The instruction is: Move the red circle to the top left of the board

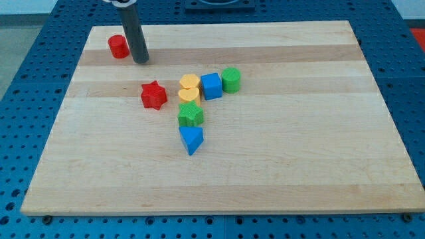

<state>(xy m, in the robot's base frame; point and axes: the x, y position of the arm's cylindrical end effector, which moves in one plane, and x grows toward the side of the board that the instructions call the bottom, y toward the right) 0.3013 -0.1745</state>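
The red circle (119, 46) is seen near the top left corner of the table (299, 172), lying just inside the top edge and a little in from the left edge; the rod comes down from the view's top and my tip (141, 61) is set on the table just to the right of the red circle, slightly lower in the view, very close beside it, though whether the two touch cannot be told; the tool here is a plain rod with no jaws, so nothing can be said to be apart, together or clamped; the remaining blocks are gathered near the middle of the table, well apart from the tip; a red star (153, 95) lies alone to the left of that group, below and a little to the right of the tip; two yellow blocks are stacked in the view one above the other, the upper yellow block (190, 82) touching or nearly touching the lower yellow block (189, 94); a blue cube (211, 86) is set just beside them on the right, and a green cylinder (231, 79) is placed just beside the cube's upper right; a green block (190, 115) with a ridged outline lies directly under the yellow pair, close against it; a blue triangle (191, 139) lies just below that, nearest the bottom edge of all the blocks.
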